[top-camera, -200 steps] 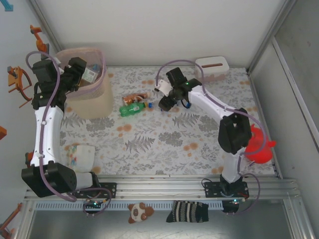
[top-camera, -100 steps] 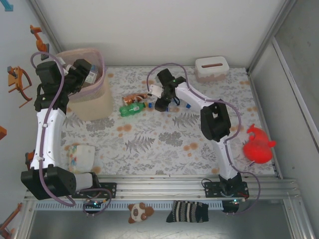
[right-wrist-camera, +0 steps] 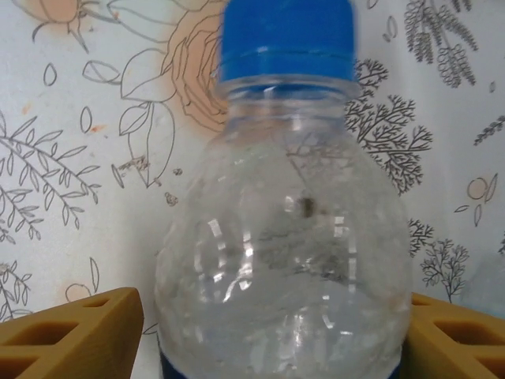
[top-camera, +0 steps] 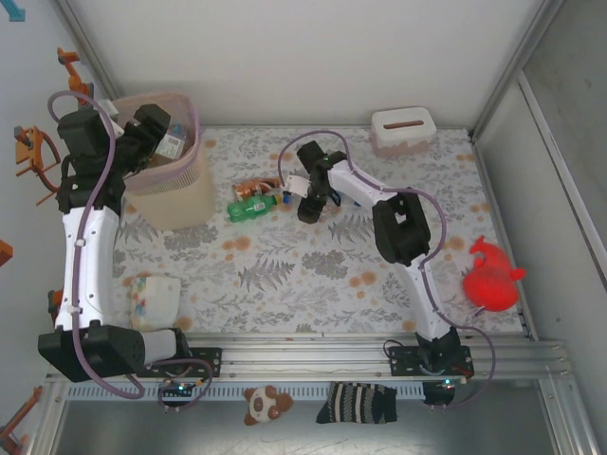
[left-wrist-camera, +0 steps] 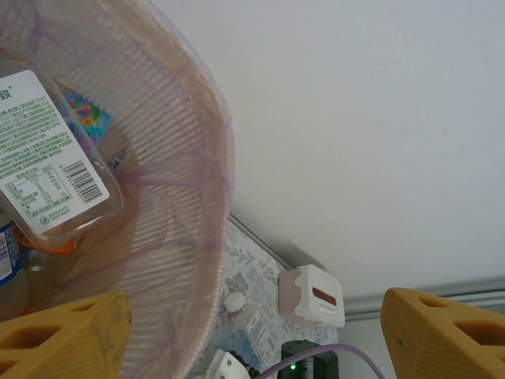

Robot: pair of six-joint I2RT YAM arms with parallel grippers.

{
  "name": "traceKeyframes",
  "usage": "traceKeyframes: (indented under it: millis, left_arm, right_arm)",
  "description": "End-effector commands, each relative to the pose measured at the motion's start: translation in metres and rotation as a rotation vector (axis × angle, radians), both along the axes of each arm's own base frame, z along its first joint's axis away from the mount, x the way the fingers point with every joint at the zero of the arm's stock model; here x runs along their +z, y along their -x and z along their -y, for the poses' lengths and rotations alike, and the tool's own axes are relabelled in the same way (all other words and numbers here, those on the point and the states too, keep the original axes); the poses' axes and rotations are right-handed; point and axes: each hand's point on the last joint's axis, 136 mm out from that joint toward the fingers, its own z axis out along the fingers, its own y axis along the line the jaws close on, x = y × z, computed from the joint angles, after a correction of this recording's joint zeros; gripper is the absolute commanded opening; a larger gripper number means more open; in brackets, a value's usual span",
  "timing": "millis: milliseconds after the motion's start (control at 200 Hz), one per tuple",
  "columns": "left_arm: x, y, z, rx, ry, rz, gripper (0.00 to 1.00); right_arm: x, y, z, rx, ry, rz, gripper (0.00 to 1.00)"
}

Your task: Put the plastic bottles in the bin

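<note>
The pale-pink bin (top-camera: 175, 194) stands at the far left with bottles inside, along with a clear box with a white and green label (left-wrist-camera: 49, 150). My left gripper (top-camera: 156, 133) (left-wrist-camera: 252, 316) hangs open over the bin's rim (left-wrist-camera: 213, 166), with nothing between its fingers. On the table lie a green bottle (top-camera: 252, 207) and an orange-labelled bottle (top-camera: 251, 187). Just right of them my right gripper (top-camera: 306, 202) (right-wrist-camera: 276, 332) is low and open, astride a clear blue-capped bottle (right-wrist-camera: 284, 205). The left finger (right-wrist-camera: 75, 332) stands slightly off the bottle; the right finger (right-wrist-camera: 458, 339) is against it.
A small white slotted box (top-camera: 403, 131) sits at the far edge, right of centre. A red toy (top-camera: 491, 275) lies at the right. A white packet with coloured dots (top-camera: 156, 299) is near my left arm's base. Walls close the table on three sides.
My right gripper has come down low over the table. My left gripper has stayed over the bin.
</note>
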Motion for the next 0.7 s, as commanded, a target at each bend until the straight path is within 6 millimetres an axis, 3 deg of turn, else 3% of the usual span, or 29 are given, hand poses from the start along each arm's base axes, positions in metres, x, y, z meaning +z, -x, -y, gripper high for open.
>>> traceKeyframes:
  millis: [0, 366, 696]
  left_arm:
    - [0.031, 0.013, 0.004, -0.028, -0.021, 0.092, 0.82]
    - [0.035, 0.022, 0.015, -0.066, -0.010, 0.111, 0.82]
    - [0.045, 0.028, 0.036, -0.132, -0.021, 0.222, 0.82]
  right_arm:
    - [-0.009, 0.016, 0.007, 0.018, 0.056, -0.046, 0.71]
    - [0.002, 0.030, 0.018, -0.022, 0.092, -0.029, 0.64]
    - [0.041, 0.045, 0.019, -0.073, -0.017, 0.005, 0.61]
